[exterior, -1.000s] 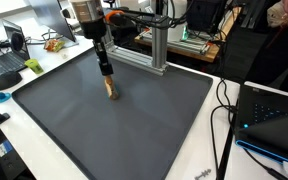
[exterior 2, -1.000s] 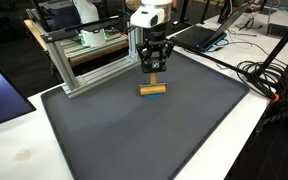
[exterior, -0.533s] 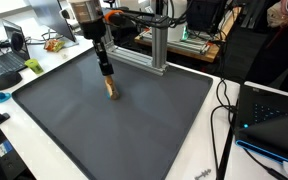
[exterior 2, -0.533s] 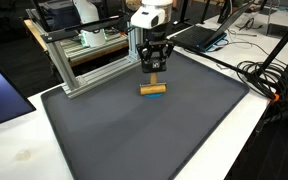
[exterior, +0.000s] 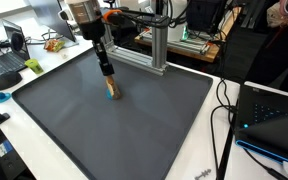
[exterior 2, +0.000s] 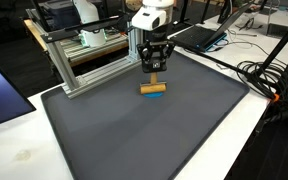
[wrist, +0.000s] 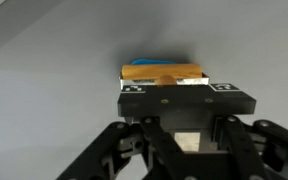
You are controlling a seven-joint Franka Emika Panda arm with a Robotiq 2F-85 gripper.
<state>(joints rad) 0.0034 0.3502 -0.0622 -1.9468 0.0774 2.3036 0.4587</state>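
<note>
A dark grey mat (exterior 2: 134,130) is spread across a white table (exterior 2: 14,150). Near its middle, a small tan block is seen held, with a flat blue base. Just above it the black gripper (exterior 2: 155,70) is held; its jaws are closed on the block's handle. A laptop (exterior: 274,110) is placed at the right

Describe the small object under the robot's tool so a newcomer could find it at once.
Start at the large dark mat covering the white table. Near its far edge, before the metal frame, the tool holds a small wooden block by its handle. It is tan, with a flat blue base.
</note>
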